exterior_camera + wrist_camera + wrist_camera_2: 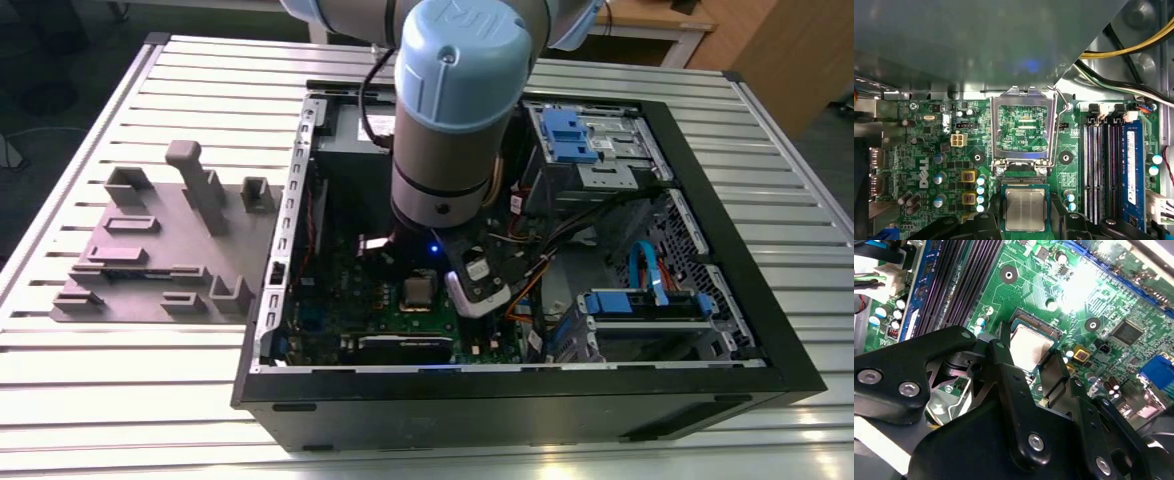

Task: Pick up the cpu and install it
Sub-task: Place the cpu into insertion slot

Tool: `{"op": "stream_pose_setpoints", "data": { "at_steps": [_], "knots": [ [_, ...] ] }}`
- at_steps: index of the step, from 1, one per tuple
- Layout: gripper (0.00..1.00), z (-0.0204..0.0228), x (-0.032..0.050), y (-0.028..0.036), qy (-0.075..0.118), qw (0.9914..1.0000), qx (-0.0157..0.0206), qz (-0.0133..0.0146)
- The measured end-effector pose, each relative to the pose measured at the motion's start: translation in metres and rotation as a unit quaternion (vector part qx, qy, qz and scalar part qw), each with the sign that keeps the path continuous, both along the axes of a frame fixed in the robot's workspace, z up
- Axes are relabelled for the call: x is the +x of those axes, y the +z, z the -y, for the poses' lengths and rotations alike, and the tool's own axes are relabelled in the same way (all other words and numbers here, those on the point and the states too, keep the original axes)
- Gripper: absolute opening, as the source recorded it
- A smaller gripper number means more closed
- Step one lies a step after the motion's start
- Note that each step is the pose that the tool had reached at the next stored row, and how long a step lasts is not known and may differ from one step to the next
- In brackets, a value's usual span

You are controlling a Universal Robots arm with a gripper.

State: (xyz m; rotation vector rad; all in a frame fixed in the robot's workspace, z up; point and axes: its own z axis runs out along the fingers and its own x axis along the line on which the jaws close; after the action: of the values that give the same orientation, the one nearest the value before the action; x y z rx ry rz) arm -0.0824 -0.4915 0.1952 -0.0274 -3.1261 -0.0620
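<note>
The cpu (1025,209), a small square chip with a silver-grey top and thin green rim, sits between the black fingers (985,223) of my gripper (1025,222), one finger against each side. It hangs right over the open socket, whose gold contacts (1024,174) show just past its edge. In the second wrist view the cpu (1030,346) is flanked by the same fingers (1003,371) of the gripper (1029,362). The exterior view has the cpu (419,292) low on the motherboard under the arm's wrist (447,190).
The socket's metal frame (995,125) stands swung open, its wire lever (1056,125) beside it. Memory slots (1099,170) run alongside. The open computer case (747,330) encloses drive bays and cables. A mauve-grey tray (134,260) lies at the exterior view's left.
</note>
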Motion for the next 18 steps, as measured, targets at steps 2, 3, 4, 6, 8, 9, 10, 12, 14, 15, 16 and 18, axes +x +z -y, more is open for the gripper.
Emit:
{"op": "stream_pose_setpoints", "data": {
  "at_steps": [2, 3, 4, 6, 8, 9, 10, 12, 14, 15, 16, 18],
  "knots": [
    [0.47, 0.0003, -0.0001, -0.0012, 0.000, 1.00000, -0.0001, 0.0000],
    [0.47, 0.0005, 0.0000, -0.0019, 0.000, 1.00000, 0.0000, 0.0000],
    [0.47, 0.0008, 0.0000, -0.0026, 0.000, 1.00000, 0.0001, 0.0000],
    [0.47, 0.0009, 0.0000, -0.0044, 0.000, 1.00000, 0.0001, 0.0000],
    [0.47, 0.0010, 0.0000, -0.0057, 0.000, 1.00000, 0.0000, 0.0000],
    [0.47, 0.0010, -0.0001, -0.0061, 0.000, 1.00000, 0.0000, 0.0000],
    [0.47, 0.0010, -0.0002, -0.0063, 0.000, 1.00000, -0.0001, -0.0001],
    [0.47, 0.0010, -0.0008, -0.0064, 0.000, 1.00000, -0.0001, 0.0000],
    [0.47, 0.0009, -0.0014, -0.0065, 0.000, 1.00000, 0.0000, 0.0000],
    [0.47, 0.0009, -0.0017, -0.0066, 0.000, 1.00000, 0.0000, 0.0000],
    [0.47, 0.0010, -0.0021, -0.0067, 0.000, 1.00000, 0.0000, 0.0001],
    [0.47, 0.0010, -0.0029, -0.0071, 0.000, 1.00000, 0.0000, 0.0000]
  ]
}}
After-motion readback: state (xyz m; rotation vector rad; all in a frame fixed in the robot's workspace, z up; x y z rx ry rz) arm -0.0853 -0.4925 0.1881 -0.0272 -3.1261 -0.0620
